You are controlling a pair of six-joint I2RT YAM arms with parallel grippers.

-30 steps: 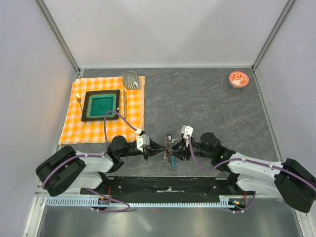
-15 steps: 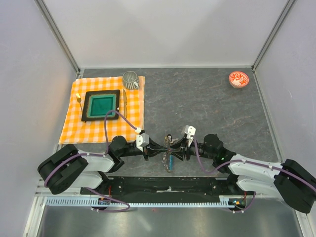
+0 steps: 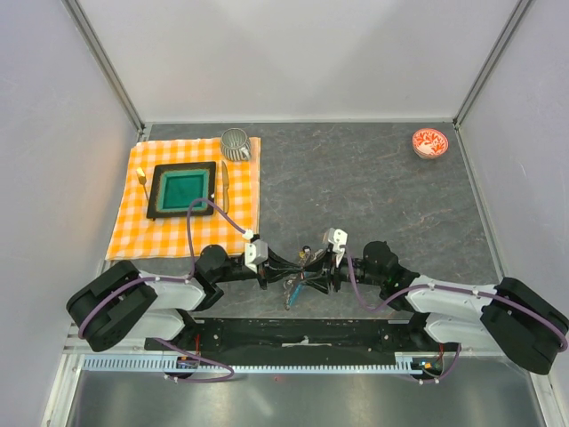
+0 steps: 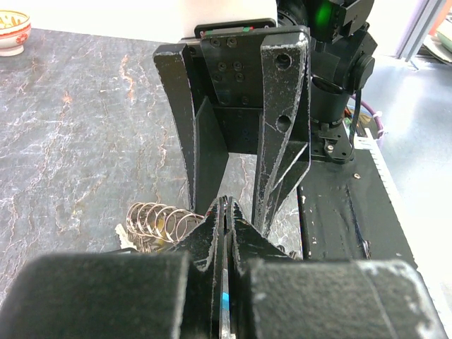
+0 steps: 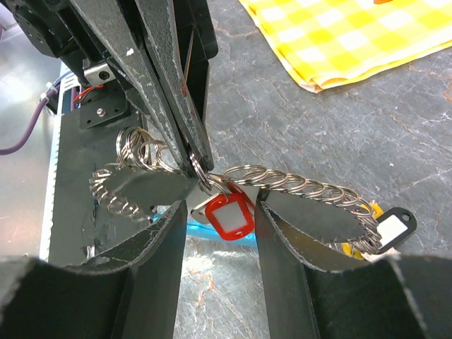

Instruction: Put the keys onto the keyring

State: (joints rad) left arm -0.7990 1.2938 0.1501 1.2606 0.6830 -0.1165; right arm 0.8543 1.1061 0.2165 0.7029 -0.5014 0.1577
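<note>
Jaws on my left gripper (image 5: 198,167) are pinched shut on the keyring (image 5: 296,187), gripping a loop of its silvery coil, between the two arms at the near edge of the worktop (image 3: 373,187). Those of the right gripper (image 5: 226,205) stand part-open on either side of the red-tagged key (image 5: 230,216) hanging from the coil. I see the blue tag (image 5: 185,232) just below it.
</note>
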